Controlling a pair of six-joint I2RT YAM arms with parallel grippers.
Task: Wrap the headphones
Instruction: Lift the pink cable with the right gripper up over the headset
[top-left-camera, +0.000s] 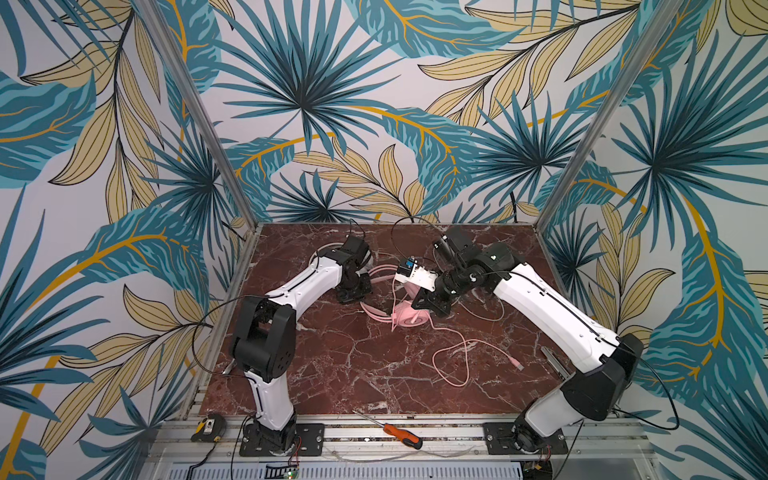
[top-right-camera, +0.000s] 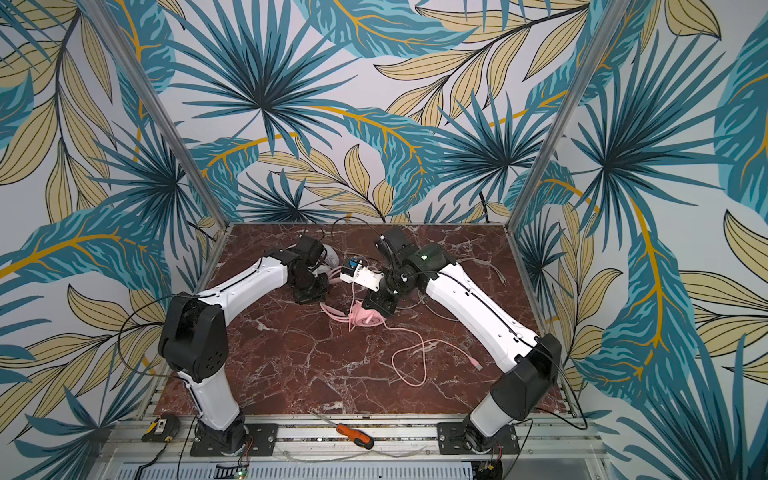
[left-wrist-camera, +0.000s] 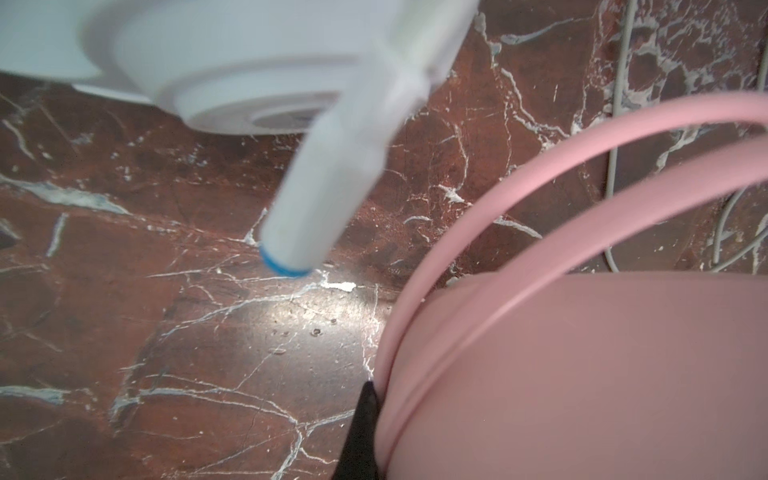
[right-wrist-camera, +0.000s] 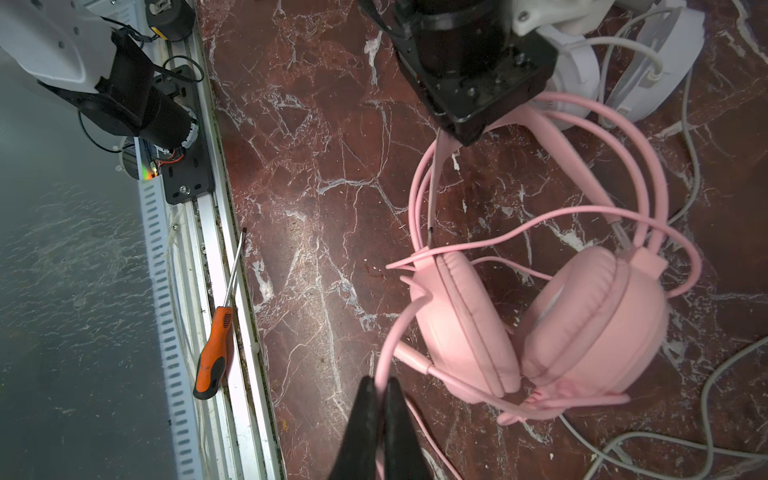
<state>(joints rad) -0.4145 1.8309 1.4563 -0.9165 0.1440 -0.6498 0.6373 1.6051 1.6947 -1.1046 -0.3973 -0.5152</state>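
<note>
Pink headphones: cable in right jaws, headband in left jaws, wrist views only.

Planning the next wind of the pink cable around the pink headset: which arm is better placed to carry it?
Right, probably. The right gripper is shut on the pink cable; the left gripper clamps the pink headset by its headband, so it seems busy steadying it.
</note>
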